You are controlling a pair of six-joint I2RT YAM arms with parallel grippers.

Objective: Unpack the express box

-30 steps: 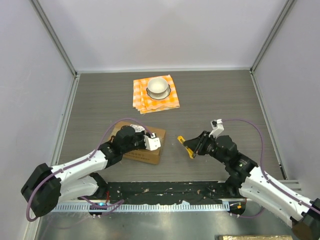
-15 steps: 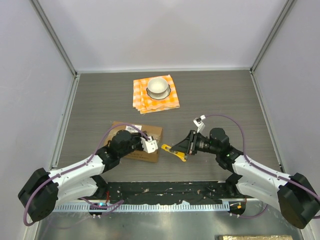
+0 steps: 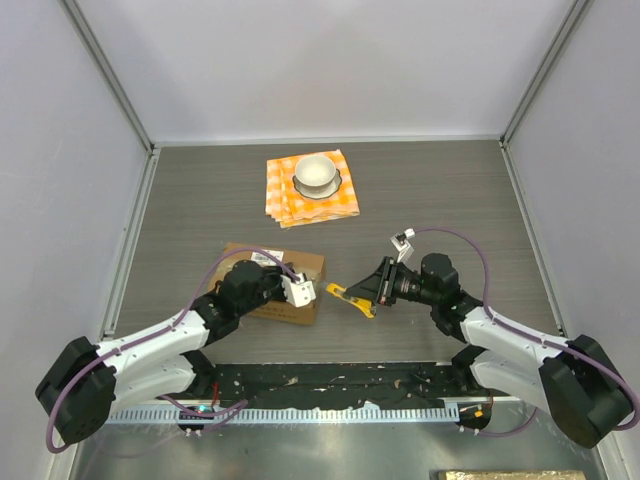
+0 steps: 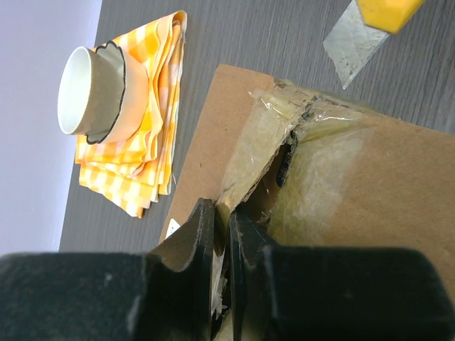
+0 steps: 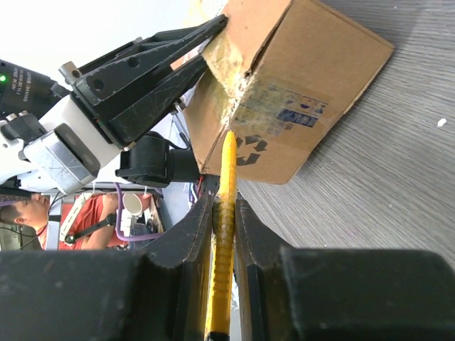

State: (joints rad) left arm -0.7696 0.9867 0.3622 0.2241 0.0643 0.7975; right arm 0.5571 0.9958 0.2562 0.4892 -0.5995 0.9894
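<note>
My right fingers [image 5: 188, 256] pinch a yellow knife [image 5: 226, 206], tip at the taped seam of the express box [image 5: 313, 71]. My left fingers [image 4: 195, 249] are nearly pressed together on its torn flap edge. The box lies on the counter [image 3: 430, 190], by my left arm. Beyond it, a bowl [image 3: 317, 172] sits on a checked cloth [image 3: 335, 205].

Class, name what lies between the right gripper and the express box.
A yellow cutter, clamped in the right gripper, points its tip at the express box; the top view shows it.
</note>
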